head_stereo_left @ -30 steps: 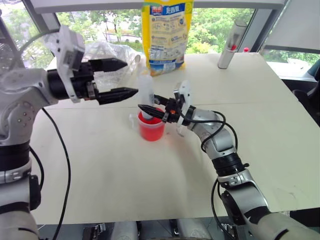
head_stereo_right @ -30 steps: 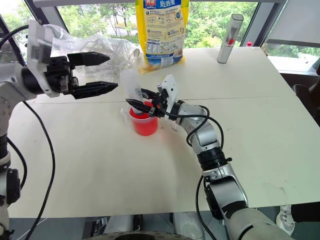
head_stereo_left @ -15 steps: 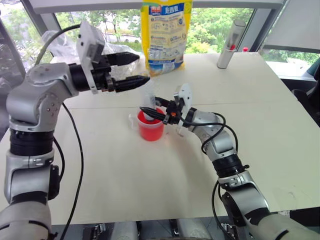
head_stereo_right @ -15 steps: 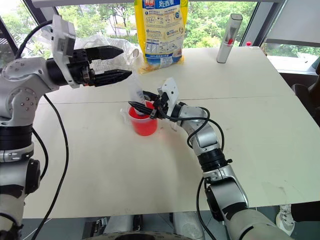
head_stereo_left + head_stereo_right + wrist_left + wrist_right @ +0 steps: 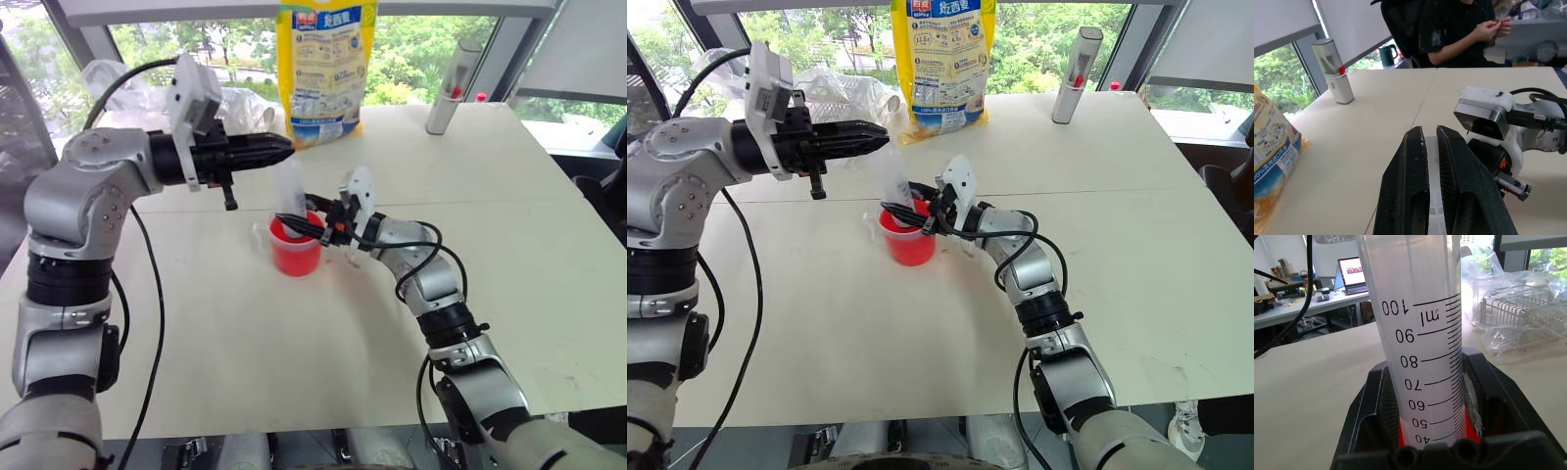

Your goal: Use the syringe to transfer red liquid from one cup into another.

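Syringe upright in the red cup near the middle of the pale table, lower end down in the red liquid, barrel rising clear above the rim. Right gripper reaching in from the right, roughly level, black fingers clamped around the barrel just above the cup; printed scale readable between them in the right wrist view, red showing below. Left gripper coming in from the left at a higher level, pointing right, fingers pinched together at the top of the syringe with a sliver of white between them in the left wrist view; whether the plunger is truly gripped cannot be told. Clear handle of the red cup on its left. Farther back: tall yellow bag standing at the far edge, almost directly behind the syringe; crumpled clear plastic wrapping to its left, behind the left arm, with a wire rack inside it seen from the right wrist; grey cylinder with a red spot standing far right. Black cable hanging from the left arm over the near left of the table. Person in dark clothing seated beyond the far end in the left wrist view, well apart from the work.
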### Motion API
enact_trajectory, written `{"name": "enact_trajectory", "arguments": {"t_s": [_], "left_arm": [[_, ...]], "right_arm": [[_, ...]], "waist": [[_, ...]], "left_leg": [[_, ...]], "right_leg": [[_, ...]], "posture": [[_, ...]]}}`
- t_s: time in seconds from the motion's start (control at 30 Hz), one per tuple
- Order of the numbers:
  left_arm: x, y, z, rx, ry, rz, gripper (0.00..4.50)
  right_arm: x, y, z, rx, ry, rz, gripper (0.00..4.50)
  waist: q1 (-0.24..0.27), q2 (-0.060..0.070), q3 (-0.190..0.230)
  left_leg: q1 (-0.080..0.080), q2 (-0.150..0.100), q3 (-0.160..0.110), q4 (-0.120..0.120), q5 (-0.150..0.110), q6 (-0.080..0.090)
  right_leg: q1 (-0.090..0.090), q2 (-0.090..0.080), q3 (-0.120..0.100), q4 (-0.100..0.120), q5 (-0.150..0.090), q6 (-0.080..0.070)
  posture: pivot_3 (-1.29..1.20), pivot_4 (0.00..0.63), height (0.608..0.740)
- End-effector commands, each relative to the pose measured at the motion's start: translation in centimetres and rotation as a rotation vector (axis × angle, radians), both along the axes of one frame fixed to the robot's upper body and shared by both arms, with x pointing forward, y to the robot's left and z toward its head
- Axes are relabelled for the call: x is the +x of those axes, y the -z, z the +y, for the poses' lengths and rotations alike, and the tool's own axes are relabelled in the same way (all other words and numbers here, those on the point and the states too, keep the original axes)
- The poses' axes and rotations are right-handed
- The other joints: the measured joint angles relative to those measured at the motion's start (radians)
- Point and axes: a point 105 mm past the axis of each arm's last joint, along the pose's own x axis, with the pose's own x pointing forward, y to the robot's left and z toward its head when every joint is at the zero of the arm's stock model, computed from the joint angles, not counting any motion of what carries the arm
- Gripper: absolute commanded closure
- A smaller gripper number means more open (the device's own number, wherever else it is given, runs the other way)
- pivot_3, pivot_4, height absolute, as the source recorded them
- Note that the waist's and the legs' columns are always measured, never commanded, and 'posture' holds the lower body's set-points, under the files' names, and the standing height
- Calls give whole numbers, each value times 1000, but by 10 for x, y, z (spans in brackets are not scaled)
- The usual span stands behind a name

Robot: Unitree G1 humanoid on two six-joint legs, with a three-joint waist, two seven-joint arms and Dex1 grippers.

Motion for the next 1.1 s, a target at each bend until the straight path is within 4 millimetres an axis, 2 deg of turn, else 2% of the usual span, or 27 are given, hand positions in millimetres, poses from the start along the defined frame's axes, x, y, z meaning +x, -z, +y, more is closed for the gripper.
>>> {"name": "enact_trajectory", "arguments": {"t_s": [0.03,0.17,0.33,1.1], "left_arm": [[-3,-3,-5,8,12,-15,4445],[-2,-21,-6,-66,4,-33,4445],[-2,-33,-6,-90,-1,-57,4445],[-1,-59,-5,-153,-17,-133,4445]], "right_arm": [[-3,-16,4,30,-18,-54,3086],[-5,-13,4,18,-26,-45,3086],[-8,-7,7,9,-41,-19,3086],[-16,7,16,-25,-88,45,3086]], "waist": [[0,0,0],[1,0,0],[-1,0,0],[0,0,0]], "left_leg": [[0,0,0,0,0,0],[0,0,0,0,0,0],[0,0,0,0,0,0],[0,0,0,0,0,0]], "right_leg": [[0,0,0,0,0,0],[0,0,0,0,0,0],[0,0,0,0,0,0],[0,0,0,0,0,0]], "posture": [[0,150,740],[0,150,740],[0,150,740],[0,150,740]]}}
